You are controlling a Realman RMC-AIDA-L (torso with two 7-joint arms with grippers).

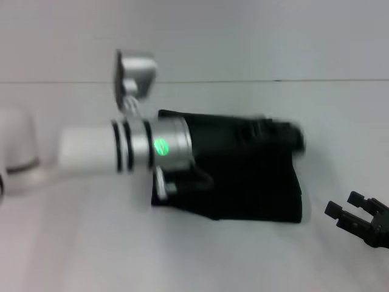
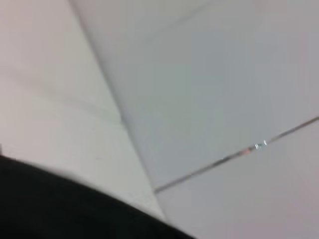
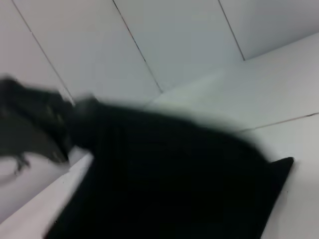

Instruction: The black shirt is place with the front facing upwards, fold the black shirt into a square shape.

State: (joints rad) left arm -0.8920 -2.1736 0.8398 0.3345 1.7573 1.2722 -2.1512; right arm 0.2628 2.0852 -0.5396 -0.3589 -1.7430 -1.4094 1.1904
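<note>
The black shirt (image 1: 243, 188) lies folded into a compact dark block on the white table (image 1: 182, 255). My left arm reaches across it from the left. The left gripper (image 1: 284, 137) hovers blurred over the shirt's far right corner. Off the shirt's near right corner, my right gripper (image 1: 347, 205) is open and empty, low over the table. The right wrist view shows the shirt (image 3: 174, 184) up close, with the left gripper (image 3: 35, 124) as a dark blur at its far end. A black strip of the shirt (image 2: 50, 209) fills one corner of the left wrist view.
A white rounded robot part (image 1: 18, 146) sits at the table's left edge. A pale wall (image 1: 243, 36) rises behind the table's far edge. Bare table surface lies in front of the shirt.
</note>
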